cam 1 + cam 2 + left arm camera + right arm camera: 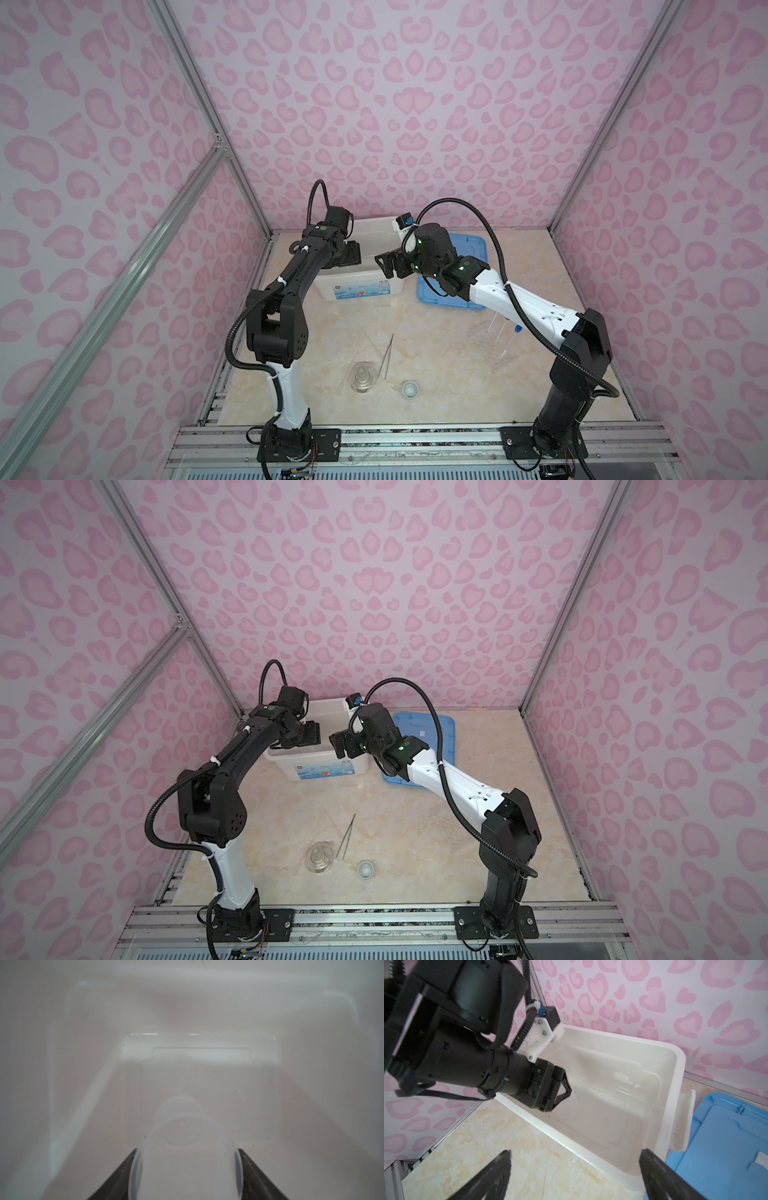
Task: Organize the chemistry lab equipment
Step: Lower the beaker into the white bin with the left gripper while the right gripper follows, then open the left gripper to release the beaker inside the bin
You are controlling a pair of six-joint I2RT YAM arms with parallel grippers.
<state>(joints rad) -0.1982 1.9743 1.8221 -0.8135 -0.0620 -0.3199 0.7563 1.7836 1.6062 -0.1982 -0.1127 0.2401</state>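
Note:
My left gripper (353, 257) reaches into the white bin (357, 286) and is shut on a clear glass vessel (187, 1157). The blur hides whether it is the flask or the beaker. Its narrower end points at the bin floor. My right gripper (384, 264) hangs open and empty over the bin's front right rim (591, 1153). On the table near the front lie another clear glass vessel (362, 376), metal tweezers (388, 355), a thin glass rod (347, 374) and a small white cup (409, 389). A clear rack with blue-capped test tubes (498, 340) sits partly behind the right arm.
A flat blue lid (469, 249) lies right of the bin, under the right wrist. Pink patterned walls close in the marble table (436, 332) at the back and both sides. Both arm bases stand on the metal rail at the front edge.

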